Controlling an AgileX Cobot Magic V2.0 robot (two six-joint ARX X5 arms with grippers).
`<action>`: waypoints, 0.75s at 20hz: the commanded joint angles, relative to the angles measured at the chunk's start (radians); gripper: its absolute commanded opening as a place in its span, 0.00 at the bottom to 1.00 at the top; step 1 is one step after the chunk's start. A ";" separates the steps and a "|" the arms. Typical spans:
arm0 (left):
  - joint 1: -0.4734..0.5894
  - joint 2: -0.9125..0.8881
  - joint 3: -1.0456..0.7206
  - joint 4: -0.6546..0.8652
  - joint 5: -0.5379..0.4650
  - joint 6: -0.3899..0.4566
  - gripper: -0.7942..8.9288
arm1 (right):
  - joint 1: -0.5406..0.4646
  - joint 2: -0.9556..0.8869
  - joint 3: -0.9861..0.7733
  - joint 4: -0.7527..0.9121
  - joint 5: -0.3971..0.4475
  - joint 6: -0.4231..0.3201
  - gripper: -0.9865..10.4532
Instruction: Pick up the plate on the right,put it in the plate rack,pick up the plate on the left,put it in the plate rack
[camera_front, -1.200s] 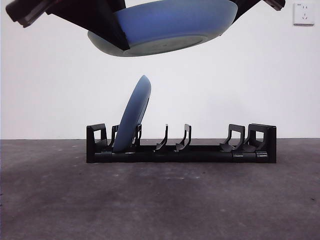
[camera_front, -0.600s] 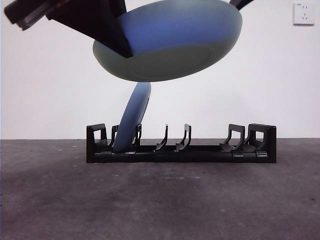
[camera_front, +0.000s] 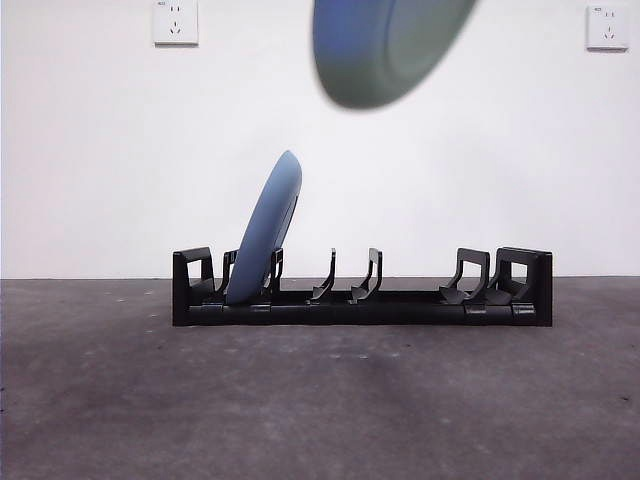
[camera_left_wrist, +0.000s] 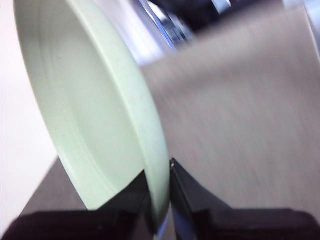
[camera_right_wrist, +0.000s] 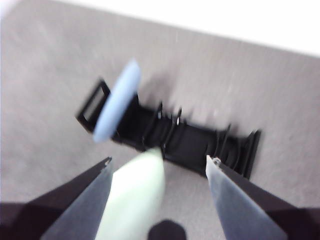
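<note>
Left gripper (camera_left_wrist: 159, 200) clamps the rim of a pale green plate (camera_left_wrist: 95, 115) held high above the plate rack (camera_front: 362, 290), where 1 blue plate (camera_front: 265, 232) leans near one end; right gripper (camera_right_wrist: 159, 165), jaws wide, empty.

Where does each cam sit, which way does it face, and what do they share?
Front: low at table height, level across at the plate rack; no arm visible.
Left wrist: on the left arm, along the left gripper shut on the held plate.
Right wrist: on the right arm, looking down on the rack past the open right gripper.
Shared: held plate in all; rack and racked plate in front and right wrist.
</note>
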 joint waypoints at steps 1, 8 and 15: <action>0.063 0.019 -0.005 0.165 0.037 -0.285 0.08 | 0.001 -0.056 0.001 -0.022 0.001 0.016 0.37; 0.179 0.188 -0.005 0.409 0.079 -0.514 0.08 | 0.003 -0.202 -0.004 -0.025 -0.130 0.031 0.36; 0.186 0.386 0.146 0.386 -0.032 -0.527 0.08 | 0.003 -0.257 -0.011 -0.026 -0.241 0.039 0.36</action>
